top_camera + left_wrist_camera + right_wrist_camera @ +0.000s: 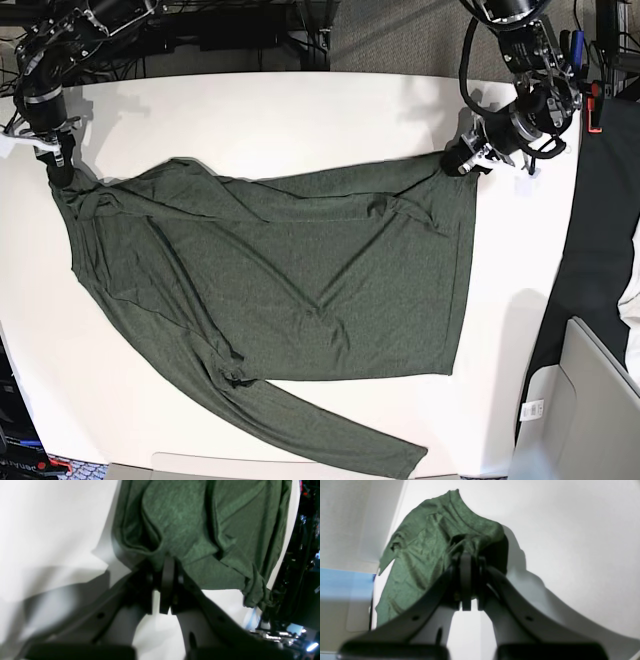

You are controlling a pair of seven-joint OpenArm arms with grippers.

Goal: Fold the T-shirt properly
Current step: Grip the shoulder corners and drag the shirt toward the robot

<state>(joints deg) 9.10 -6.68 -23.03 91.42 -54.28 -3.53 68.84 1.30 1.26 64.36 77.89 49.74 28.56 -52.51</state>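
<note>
Spreading was the step: the T-shirt (pixel 300 270) lay across the worktop (pixel 300 110), my left claw (pixel 462 160) and right claw (pixel 58 172) each pinching a far-edge corner. Next, I judged, an even pull toward the fold.

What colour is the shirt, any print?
Dark heathered green shirt, no print; clearest in the base view.

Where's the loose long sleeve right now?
In the base view the loose sleeve trails along the table's near edge, below the T-shirt body.
</note>
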